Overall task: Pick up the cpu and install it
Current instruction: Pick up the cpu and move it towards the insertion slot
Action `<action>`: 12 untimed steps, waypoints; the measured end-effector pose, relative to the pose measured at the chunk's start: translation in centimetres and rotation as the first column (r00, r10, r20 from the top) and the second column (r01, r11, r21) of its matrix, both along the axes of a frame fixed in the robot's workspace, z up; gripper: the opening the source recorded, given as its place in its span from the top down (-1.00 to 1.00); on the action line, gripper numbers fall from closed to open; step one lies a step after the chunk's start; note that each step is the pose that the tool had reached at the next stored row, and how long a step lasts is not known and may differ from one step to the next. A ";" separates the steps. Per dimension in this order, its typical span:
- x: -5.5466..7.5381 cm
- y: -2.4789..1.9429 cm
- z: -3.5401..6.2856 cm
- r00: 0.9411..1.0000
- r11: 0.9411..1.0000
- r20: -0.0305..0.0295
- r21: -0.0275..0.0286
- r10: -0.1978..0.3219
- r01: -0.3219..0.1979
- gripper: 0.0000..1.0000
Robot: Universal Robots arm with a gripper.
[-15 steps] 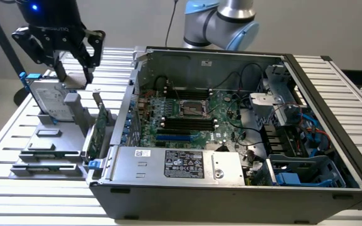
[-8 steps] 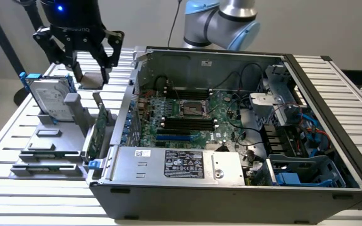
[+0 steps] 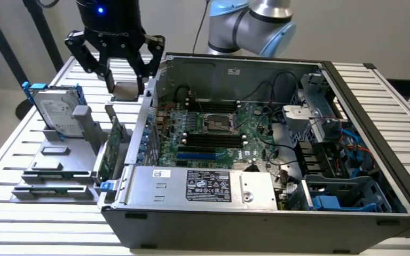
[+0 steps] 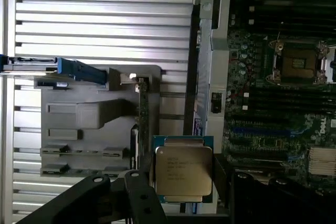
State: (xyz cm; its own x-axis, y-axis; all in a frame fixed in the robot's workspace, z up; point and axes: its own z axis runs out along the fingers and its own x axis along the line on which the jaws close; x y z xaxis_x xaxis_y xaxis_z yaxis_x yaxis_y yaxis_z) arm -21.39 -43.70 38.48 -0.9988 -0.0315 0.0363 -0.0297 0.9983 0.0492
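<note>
Hanging upright beside the open computer case (image 3: 262,226), the claw (image 3: 126,87) seemingly clasps the cpu (image 3: 125,92) by its edges.

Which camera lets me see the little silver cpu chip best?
The wrist view. There the cpu faces the camera, so its silver top and printed lettering show. In the exterior view it is just a small greyish square held in the gripper, beside the open computer case.
</note>
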 end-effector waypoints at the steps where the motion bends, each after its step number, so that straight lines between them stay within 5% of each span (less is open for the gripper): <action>1: 0.5 0.01 0.00 1.000 1.000 0.000 0.001 0.000 0.000 -0.09; 12: 5.4 0.46 -0.15 1.000 1.000 -0.001 0.006 0.000 0.000 -0.09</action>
